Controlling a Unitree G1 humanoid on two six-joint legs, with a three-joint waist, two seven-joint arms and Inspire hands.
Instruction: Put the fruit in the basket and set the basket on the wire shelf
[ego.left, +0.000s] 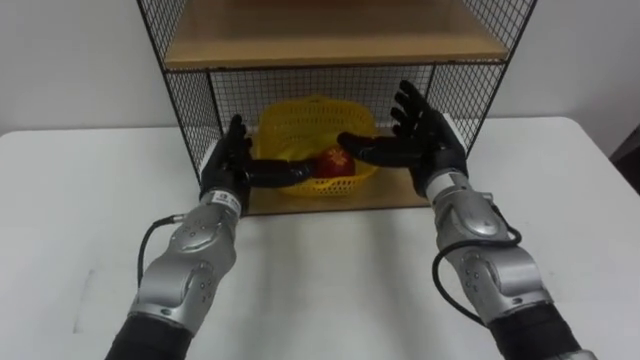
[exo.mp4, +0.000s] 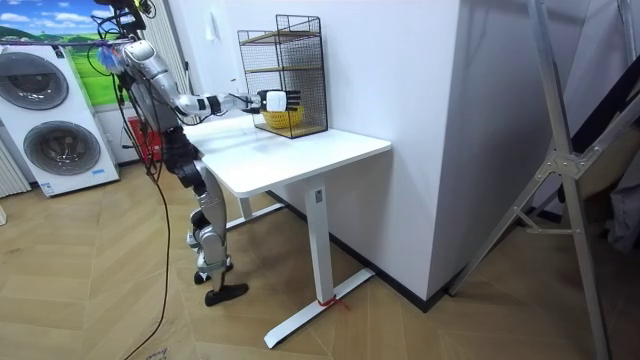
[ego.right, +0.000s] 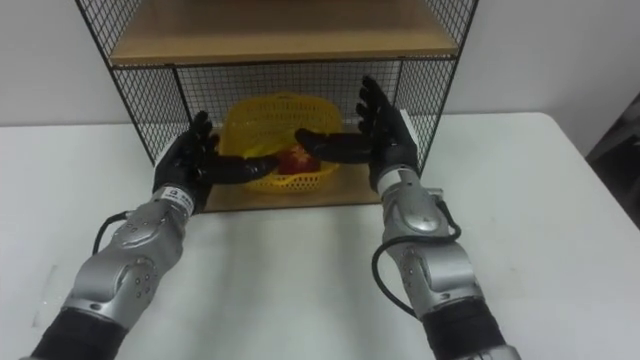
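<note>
Yellow plastic mesh forms the one basket (ego.left: 312, 118), which sits on the lowest board (ego.left: 400, 199) of the wire shelf (ego.left: 190, 110), towards the middle of that board and well inside the cage; one red fruit (ego.left: 336, 162) lies in it, low at its front, and whether more fruit lies behind it I cannot tell; the shelf has three wooden boards, the lowest one carrying the basket and the board (ego.left: 330, 35) above it bare where it shows; the shelf stands at the far edge of the white table (ego.left: 330, 270), against the wall.

Two hands are held before the shelf's open front, one on each side of the basket; the left hand (ego.left: 228, 165) is by the lowest board's left front corner, fingers straight and spread upward, thumb reaching inward across the basket's front; the right hand (ego.left: 425, 135) is higher, towards the right side of the opening, fingers likewise straight and fanned, thumb pointing inward above the fruit; the palms face each other and neither hand grips anything; whether the thumbs touch the mesh I cannot tell.

In the room view the robot stands at the table's end on the room view's left, both arms stretched towards the shelf; two washing machines (exo.mp4: 45, 120) stand behind it.
</note>
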